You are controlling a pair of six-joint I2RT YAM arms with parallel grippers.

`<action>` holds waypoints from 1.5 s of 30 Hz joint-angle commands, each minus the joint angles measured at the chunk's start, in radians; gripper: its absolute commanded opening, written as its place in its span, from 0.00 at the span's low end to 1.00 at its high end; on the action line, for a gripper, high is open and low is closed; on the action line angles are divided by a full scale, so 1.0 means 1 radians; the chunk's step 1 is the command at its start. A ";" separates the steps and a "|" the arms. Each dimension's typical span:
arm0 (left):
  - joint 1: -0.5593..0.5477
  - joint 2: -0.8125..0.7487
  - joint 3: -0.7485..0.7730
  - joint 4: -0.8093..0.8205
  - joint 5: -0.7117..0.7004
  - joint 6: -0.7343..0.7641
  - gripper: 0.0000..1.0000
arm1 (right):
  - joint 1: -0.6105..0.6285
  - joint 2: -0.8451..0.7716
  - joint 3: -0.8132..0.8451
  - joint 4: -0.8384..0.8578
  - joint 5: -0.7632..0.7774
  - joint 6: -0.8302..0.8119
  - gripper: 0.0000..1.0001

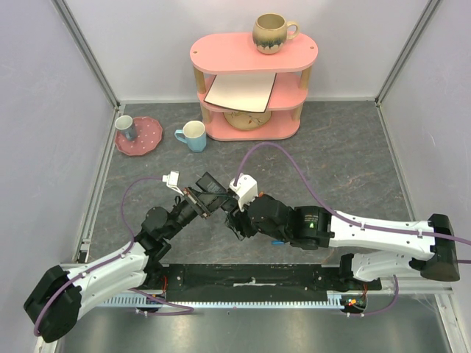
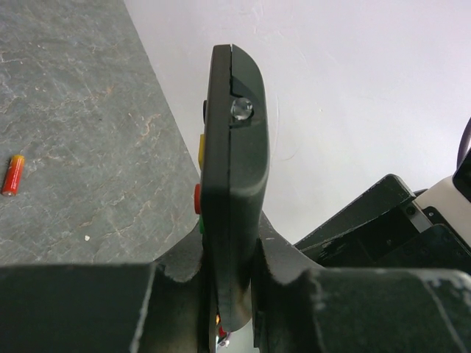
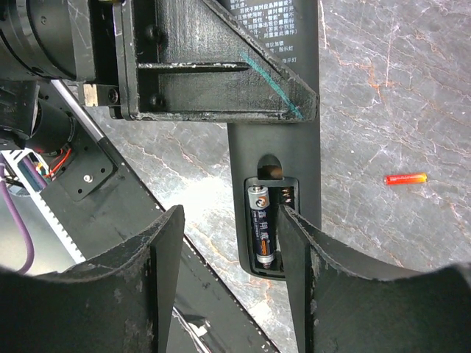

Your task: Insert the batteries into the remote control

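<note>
My left gripper [image 2: 232, 246] is shut on the remote control [image 2: 234, 147], a slim black bar held edge-on above the table, coloured buttons facing left. In the right wrist view the remote's [image 3: 274, 158] back faces the camera with its battery compartment uncovered. The blue battery [image 3: 263, 228] lies in the left slot. The right slot is partly hidden behind one of my fingers [image 3: 302, 272]. My right gripper [image 3: 232, 254] stands open in front of the remote's lower end. The red-orange battery [image 3: 405, 179] lies alone on the grey table, also at the left in the left wrist view [image 2: 12, 174]. From above, both grippers [image 1: 199, 198] [image 1: 237, 217] meet mid-table.
A pink three-tier shelf [image 1: 250, 81] stands at the back with a brown mug [image 1: 272, 33] on top and a board and bowl inside. A blue-handled mug [image 1: 193, 136] and a pink plate [image 1: 147, 140] with a cup sit at the back left. Walls close three sides.
</note>
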 commanded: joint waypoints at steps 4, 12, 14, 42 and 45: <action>0.001 -0.010 -0.004 0.097 -0.003 -0.031 0.02 | 0.002 -0.044 0.071 -0.029 0.079 0.005 0.64; 0.001 0.001 -0.010 0.103 0.007 -0.033 0.02 | 0.003 -0.060 0.141 -0.021 0.132 0.002 0.69; 0.001 0.002 -0.011 0.105 0.007 -0.033 0.02 | 0.000 -0.083 0.140 -0.020 0.174 0.029 0.72; 0.001 -0.036 -0.037 0.167 -0.043 0.019 0.02 | -0.391 -0.186 -0.354 0.537 -0.545 0.556 0.96; 0.001 -0.038 -0.036 0.175 -0.045 0.018 0.02 | -0.392 -0.167 -0.356 0.540 -0.576 0.547 0.93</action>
